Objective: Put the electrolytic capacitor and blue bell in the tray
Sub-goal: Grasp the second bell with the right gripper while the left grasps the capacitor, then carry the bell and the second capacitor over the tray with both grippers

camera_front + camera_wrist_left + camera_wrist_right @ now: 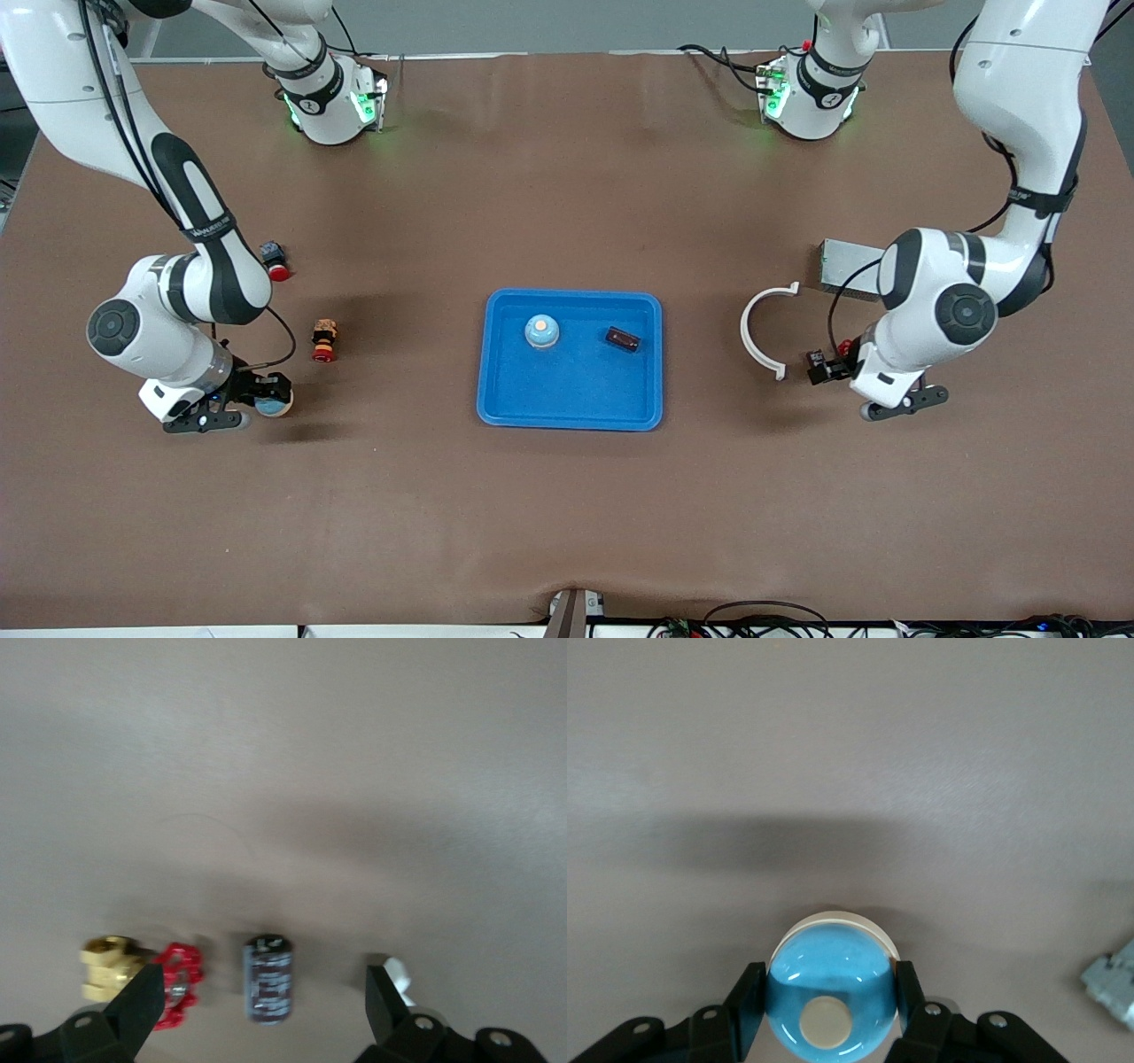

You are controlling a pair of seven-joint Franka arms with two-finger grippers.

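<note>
Front view shows the blue tray (496,408) mid-desk, already holding one blue bell (540,331) with a dark cylinder (623,338) at its three o'clock. At the tray's eight o'clock, the right gripper (266,399) has its fingers clamped on a second bell (829,1005). At four o'clock, the left gripper (904,403) hovers with fingers apart over a capacitor (267,981) beside a brass valve (142,979). Both parts seemingly await carrying. The capacitor is hard to make out in the front view.

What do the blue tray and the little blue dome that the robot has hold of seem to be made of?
The tray looks like moulded plastic: one even bright blue, rounded corners, a soft sheen on its raised rim. The blue bell, clamped in the right tool, looks glossy, perhaps painted metal or hard plastic: sharp light reflections curve over its dome. Its pale button looks matte, probably plastic.
</note>
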